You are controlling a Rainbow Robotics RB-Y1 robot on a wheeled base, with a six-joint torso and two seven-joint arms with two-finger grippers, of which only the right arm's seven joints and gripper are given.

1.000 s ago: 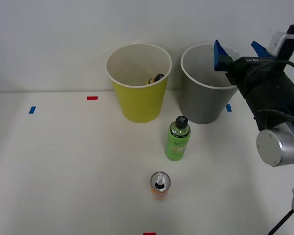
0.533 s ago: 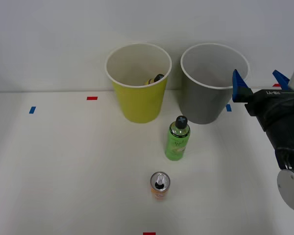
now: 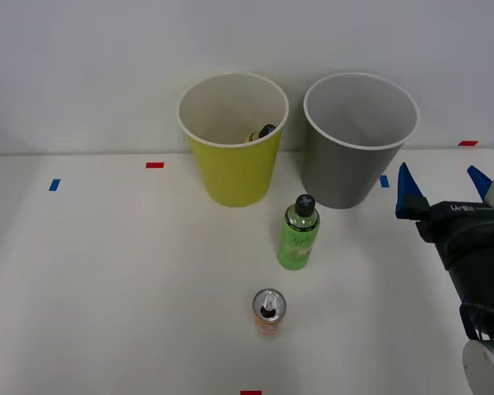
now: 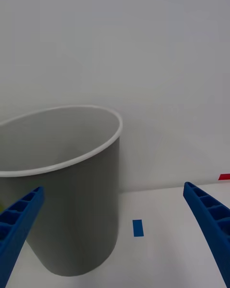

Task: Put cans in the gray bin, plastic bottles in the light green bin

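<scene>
The gray bin (image 3: 358, 156) stands at the back right, beside the light green bin (image 3: 233, 160), which holds a dark-capped object (image 3: 263, 132). A green plastic bottle (image 3: 298, 234) with a black cap stands upright in front of the two bins. Nearer the front edge stands an orange-and-white can (image 3: 269, 312) with its silver top up. My right gripper (image 3: 444, 188) is open and empty, to the right of the gray bin and lower than its rim. In the wrist view the gray bin (image 4: 62, 197) rises close ahead between my blue fingers (image 4: 19, 225).
Small tape marks dot the white table (image 3: 107, 280): blue (image 3: 54, 184) and red (image 3: 155, 164) at the left, blue (image 3: 384, 181) beside the gray bin, red (image 3: 468, 143) at the far right, red (image 3: 250, 392) at the front edge. A white wall rises behind the bins.
My right gripper has drawn back from over the gray bin's rim, moving right and down toward the table's right side. It stays open. The bottle, can and bins have not moved.
</scene>
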